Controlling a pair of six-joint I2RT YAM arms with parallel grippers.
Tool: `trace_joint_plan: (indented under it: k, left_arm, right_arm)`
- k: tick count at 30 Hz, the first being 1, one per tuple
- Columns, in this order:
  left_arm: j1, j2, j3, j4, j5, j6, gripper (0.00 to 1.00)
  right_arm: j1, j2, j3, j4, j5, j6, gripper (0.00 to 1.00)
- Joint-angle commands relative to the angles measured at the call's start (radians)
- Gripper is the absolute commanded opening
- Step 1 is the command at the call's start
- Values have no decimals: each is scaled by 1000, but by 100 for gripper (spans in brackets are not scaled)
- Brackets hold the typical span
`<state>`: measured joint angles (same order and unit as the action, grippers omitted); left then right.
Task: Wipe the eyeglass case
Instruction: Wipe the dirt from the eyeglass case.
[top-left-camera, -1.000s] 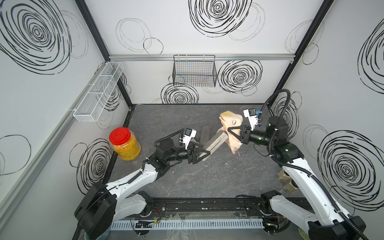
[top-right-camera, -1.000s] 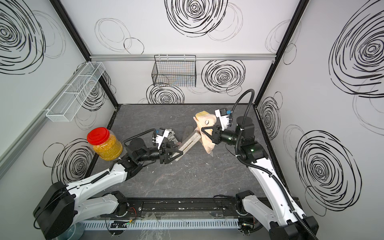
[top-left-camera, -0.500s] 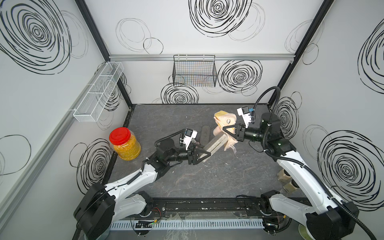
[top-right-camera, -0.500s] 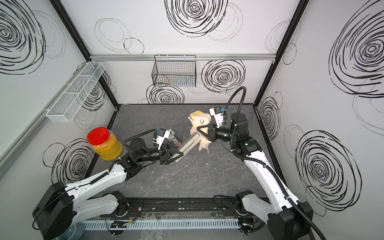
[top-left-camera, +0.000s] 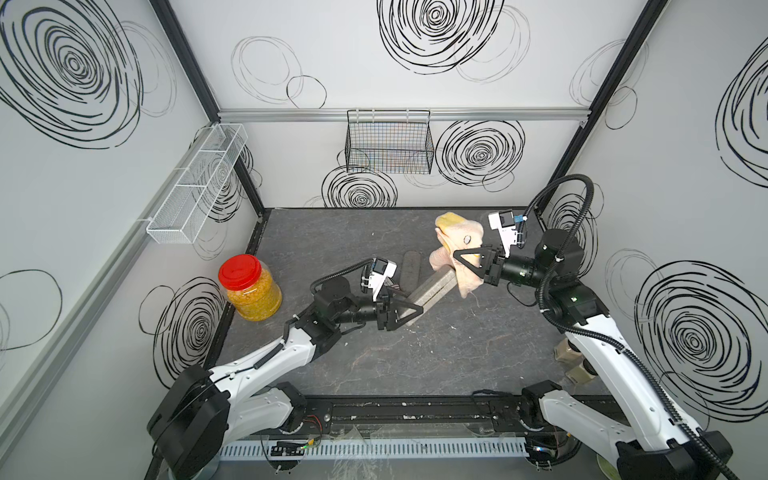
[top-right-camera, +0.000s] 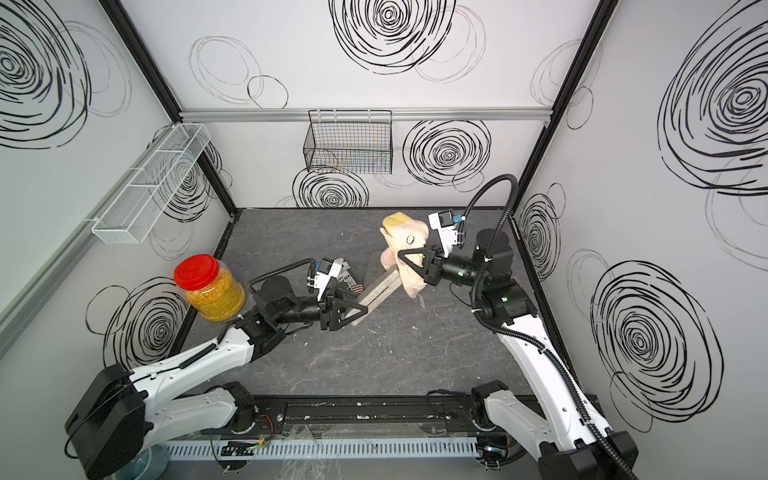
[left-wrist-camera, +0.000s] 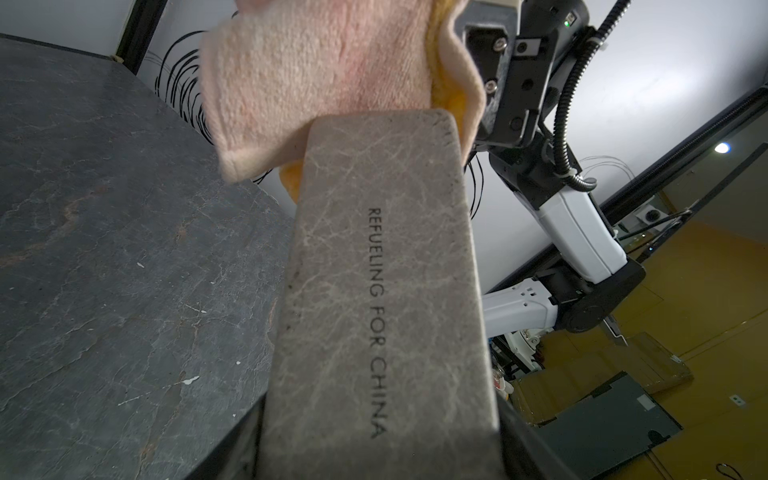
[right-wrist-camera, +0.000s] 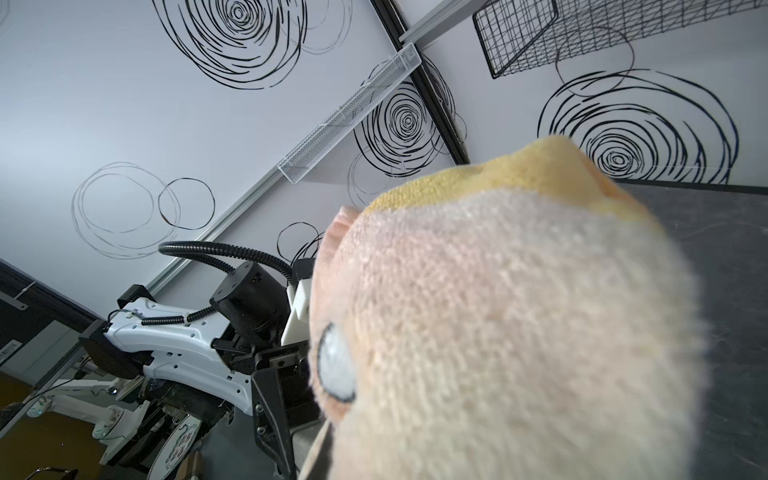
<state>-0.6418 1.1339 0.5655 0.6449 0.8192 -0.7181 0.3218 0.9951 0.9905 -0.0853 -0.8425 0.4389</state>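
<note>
The eyeglass case (top-left-camera: 432, 286) (top-right-camera: 380, 286) (left-wrist-camera: 382, 316) is a long grey-brown box with dark lettering. It is held tilted above the table. My left gripper (top-left-camera: 415, 313) (top-right-camera: 361, 311) (left-wrist-camera: 378, 457) is shut on its near end, a jaw on each long side. A pink and yellow cloth (top-left-camera: 459, 232) (top-right-camera: 405, 232) (left-wrist-camera: 324, 62) (right-wrist-camera: 519, 332) drapes over the case's far end. My right gripper (top-left-camera: 463, 266) (top-right-camera: 409, 264) is shut on the cloth. In the right wrist view the cloth hides that gripper's jaws.
A red-lidded jar (top-left-camera: 249, 286) of yellow grains stands at the table's left edge. A black wire basket (top-left-camera: 388, 141) hangs on the back wall, and a white mesh shelf (top-left-camera: 195, 187) on the left wall. A small printed packet (top-right-camera: 347, 276) lies under my left wrist.
My right gripper has lifted the cloth a little and turned it slightly over the case's far end. The left arm and the case have stayed put.
</note>
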Motion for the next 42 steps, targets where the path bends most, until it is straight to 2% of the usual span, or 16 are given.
trace_joint_plan:
  k: [1,3,4,7,10,13,16,20,22,24,30,32,37,42]
  left_arm:
    - [-7,1,45,89,13,16,57]
    - [-8,5,44,90,12,16,57]
    - [-7,6,43,92,11,16,57]
    - [-9,9,40,96,11,16,57]
    - [-10,9,36,99,8,14,57]
    - [-13,9,35,104,8,15,57]
    - [-12,15,39,108,9,15,57]
    - [-13,19,50,104,15,9,57]
    - [-13,17,50,98,12,12,56]
    - [-15,14,48,95,5,14,56]
    - [-18,18,37,112,-8,14,56]
    - [-20,25,37,127,-8,10,56]
    - [-18,41,53,133,1,10,56]
    - [-15,43,55,141,-14,4,56]
  right_arm:
    - [9,38,-10,-111,137,-65,6]
    - [6,56,20,-168,222,-81,5]
    - [2,55,28,-175,224,-83,5]
    - [-10,22,29,-90,115,-68,5]
    - [-9,-14,15,42,-17,6,6]
    - [-5,-15,5,72,-56,38,6]
    - [10,1,-9,-2,18,-11,6]
    - [34,44,10,-168,230,-97,5]
    - [33,56,28,-211,291,-113,4]
    - [31,46,41,-205,277,-118,4]
    - [33,-20,15,-55,117,-75,6]
    - [49,-13,3,-62,117,-75,6]
    - [77,36,-3,-195,268,-126,5]
    - [75,29,8,-289,495,-163,3]
